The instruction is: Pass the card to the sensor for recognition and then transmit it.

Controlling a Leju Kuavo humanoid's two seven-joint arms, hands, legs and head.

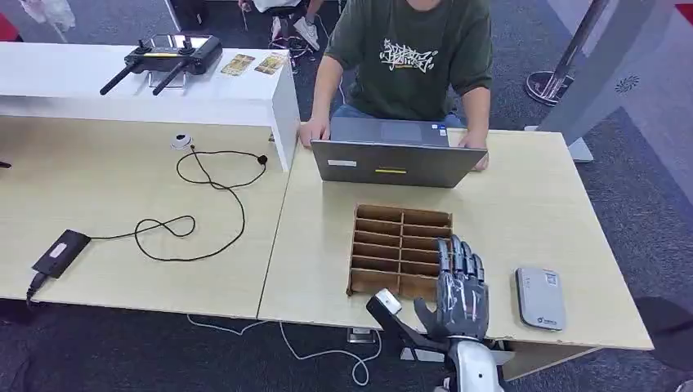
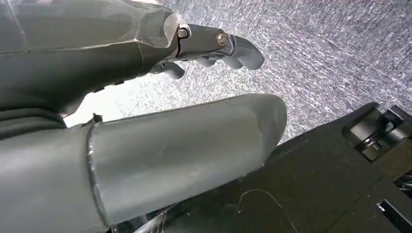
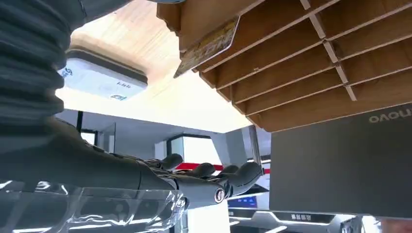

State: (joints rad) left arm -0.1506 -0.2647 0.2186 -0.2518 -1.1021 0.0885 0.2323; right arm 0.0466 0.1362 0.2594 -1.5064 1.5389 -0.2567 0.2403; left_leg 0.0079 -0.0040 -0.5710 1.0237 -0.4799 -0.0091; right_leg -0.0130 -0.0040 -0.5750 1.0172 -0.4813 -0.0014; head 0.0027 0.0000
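A yellowish card (image 3: 206,46) sticks up out of a slot at the near right corner of the wooden divider box (image 1: 400,245). My right hand (image 1: 462,287) hovers over that corner with its fingers (image 3: 204,177) stretched out and apart, holding nothing; in the head view it covers the card. The grey sensor pad (image 1: 540,298) lies flat on the table just right of the hand, also seen as sensor pad (image 3: 104,77). My left hand (image 2: 145,126) hangs beside my body over the carpet, fingers (image 2: 218,46) loosely extended and empty.
A person sits behind an open laptop (image 1: 396,159) right beyond the box. On the white shelf (image 1: 204,90) at the back left lie a black controller (image 1: 167,57) and two more cards (image 1: 253,64). A black cable (image 1: 204,204) and adapter (image 1: 59,251) lie on the left table.
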